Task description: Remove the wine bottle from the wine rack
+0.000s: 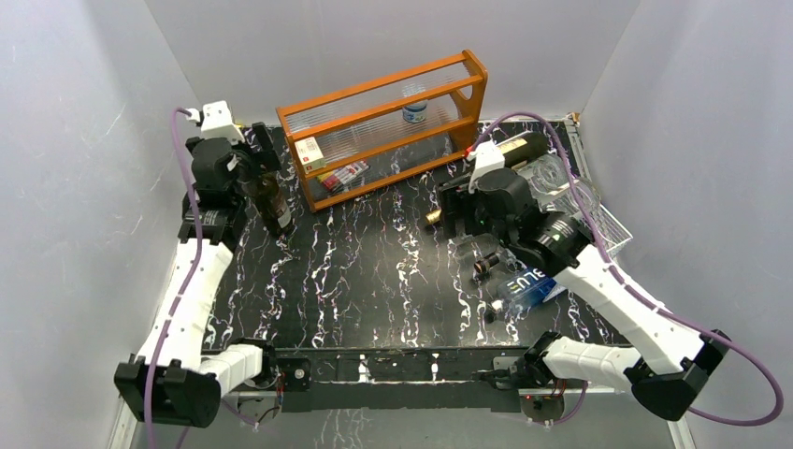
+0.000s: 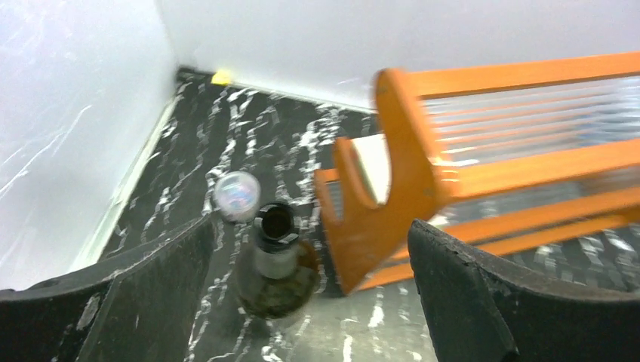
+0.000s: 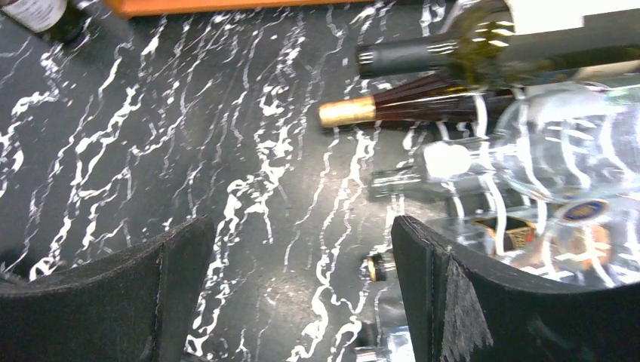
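The white wire rack (image 1: pixel 606 223) sits at the right of the table with several bottles lying on it. In the right wrist view a dark green bottle (image 3: pixel 483 51), a gold-capped wine bottle (image 3: pixel 392 108) and a clear bottle (image 3: pixel 562 151) lie on the rack (image 3: pixel 489 197), necks pointing left. My right gripper (image 3: pixel 294 294) is open and empty over the table, just short of these necks; in the top view it (image 1: pixel 450 210) is beside the gold cap (image 1: pixel 433 219). My left gripper (image 2: pixel 309 302) is open above a brown bottle (image 2: pixel 275 264) standing upright (image 1: pixel 275 204).
An orange wooden shelf (image 1: pixel 383 126) with clear ribbed panels stands at the back, close to the brown bottle (image 2: pixel 392 188). Small bottles (image 1: pixel 486 267) and a bottle with a blue label (image 1: pixel 524 288) lie on the table in front of the rack. White walls enclose the table.
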### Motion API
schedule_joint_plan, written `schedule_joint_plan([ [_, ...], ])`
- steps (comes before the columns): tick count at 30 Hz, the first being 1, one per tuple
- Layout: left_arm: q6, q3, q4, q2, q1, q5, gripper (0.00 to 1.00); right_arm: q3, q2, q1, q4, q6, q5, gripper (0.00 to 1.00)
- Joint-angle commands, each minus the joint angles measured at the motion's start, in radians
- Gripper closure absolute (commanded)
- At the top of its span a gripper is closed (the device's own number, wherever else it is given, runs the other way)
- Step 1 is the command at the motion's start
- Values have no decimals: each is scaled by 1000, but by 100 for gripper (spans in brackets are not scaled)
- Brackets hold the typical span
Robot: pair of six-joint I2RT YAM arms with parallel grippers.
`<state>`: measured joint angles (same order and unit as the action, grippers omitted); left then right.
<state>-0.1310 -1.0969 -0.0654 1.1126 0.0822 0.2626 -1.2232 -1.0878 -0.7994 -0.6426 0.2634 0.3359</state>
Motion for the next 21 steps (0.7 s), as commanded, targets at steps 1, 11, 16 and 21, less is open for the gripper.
schedule_joint_plan([
  [1, -60, -86, -169, -95, 65, -163, 2, -69, 71, 2, -56, -28, 181, 2],
  [11, -185, 89, 65, -104, 222, -813, 2, -116, 68, 2, -91, -203, 297, 2],
  [16, -112, 130, 73, -71, 264, -878, 2, -141, -34, 2, -111, -315, 307, 2],
  [21, -40, 219, 71, -111, 303, -826, 2, -200, -133, 0, -132, -393, 289, 2],
])
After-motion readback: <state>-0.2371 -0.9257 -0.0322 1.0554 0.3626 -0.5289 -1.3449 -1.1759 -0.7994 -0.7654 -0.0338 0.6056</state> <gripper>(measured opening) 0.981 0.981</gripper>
